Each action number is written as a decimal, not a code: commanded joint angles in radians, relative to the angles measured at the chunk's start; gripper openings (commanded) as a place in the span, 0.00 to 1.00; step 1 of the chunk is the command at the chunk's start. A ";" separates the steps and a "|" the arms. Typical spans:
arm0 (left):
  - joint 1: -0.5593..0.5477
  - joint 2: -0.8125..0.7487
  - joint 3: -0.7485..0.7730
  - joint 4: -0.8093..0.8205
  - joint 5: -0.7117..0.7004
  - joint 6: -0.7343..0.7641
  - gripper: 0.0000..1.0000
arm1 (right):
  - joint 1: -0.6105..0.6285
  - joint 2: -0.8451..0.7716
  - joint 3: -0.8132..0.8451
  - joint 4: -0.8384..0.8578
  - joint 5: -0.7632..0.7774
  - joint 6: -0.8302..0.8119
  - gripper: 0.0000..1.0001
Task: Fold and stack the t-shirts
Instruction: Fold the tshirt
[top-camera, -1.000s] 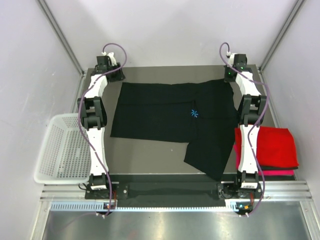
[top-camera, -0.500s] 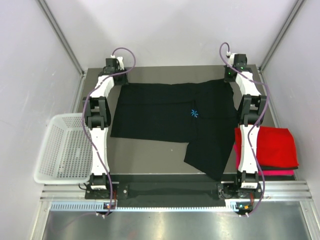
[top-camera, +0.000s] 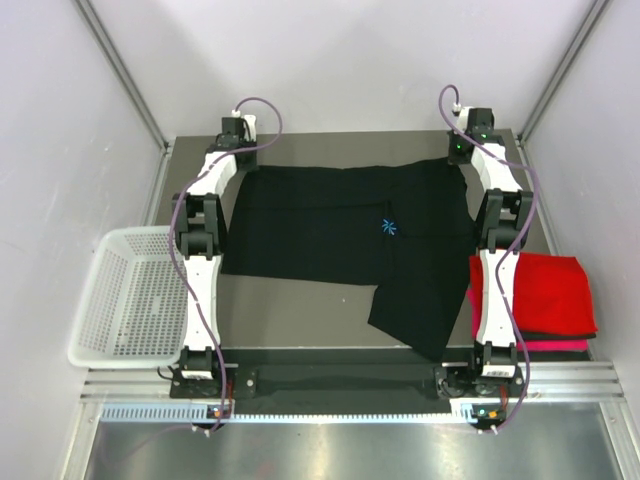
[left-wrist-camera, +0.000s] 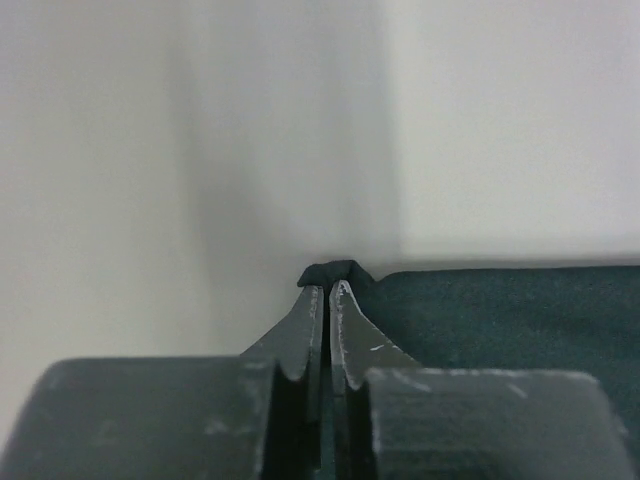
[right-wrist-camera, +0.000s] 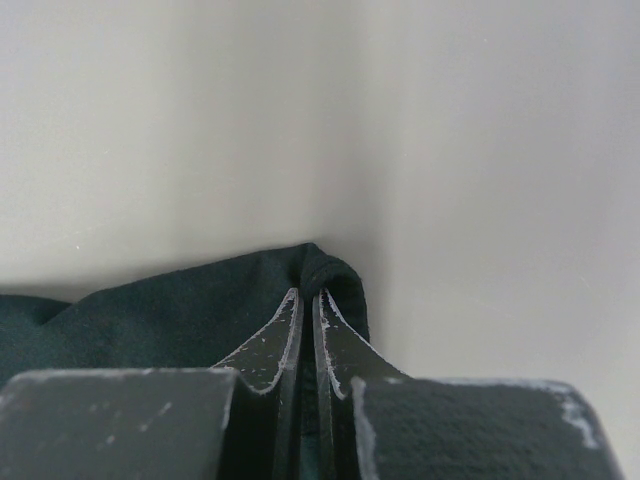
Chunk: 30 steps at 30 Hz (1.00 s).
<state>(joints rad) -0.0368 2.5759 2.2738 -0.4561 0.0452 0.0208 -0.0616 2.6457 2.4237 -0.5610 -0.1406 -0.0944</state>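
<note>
Left jaws and right jaws: I find each clamped narrow on a far corner of the black shirt.

The left hand is clamped on a small bunched edge of the large black cloth t-shirt. The fabric extends rightward before a pale plain background.
</note>
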 joint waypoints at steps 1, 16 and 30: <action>0.002 0.040 0.001 -0.004 -0.031 0.004 0.00 | 0.017 -0.018 0.015 0.018 -0.024 0.008 0.01; 0.029 0.038 0.062 0.050 -0.211 -0.005 0.00 | 0.026 0.013 0.061 0.105 0.052 -0.008 0.01; 0.069 0.026 0.061 0.060 -0.295 -0.019 0.00 | 0.097 0.036 0.112 0.138 0.098 -0.034 0.00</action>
<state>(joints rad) 0.0086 2.5969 2.3043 -0.4358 -0.1764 0.0002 -0.0010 2.6644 2.4706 -0.4789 -0.0860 -0.1043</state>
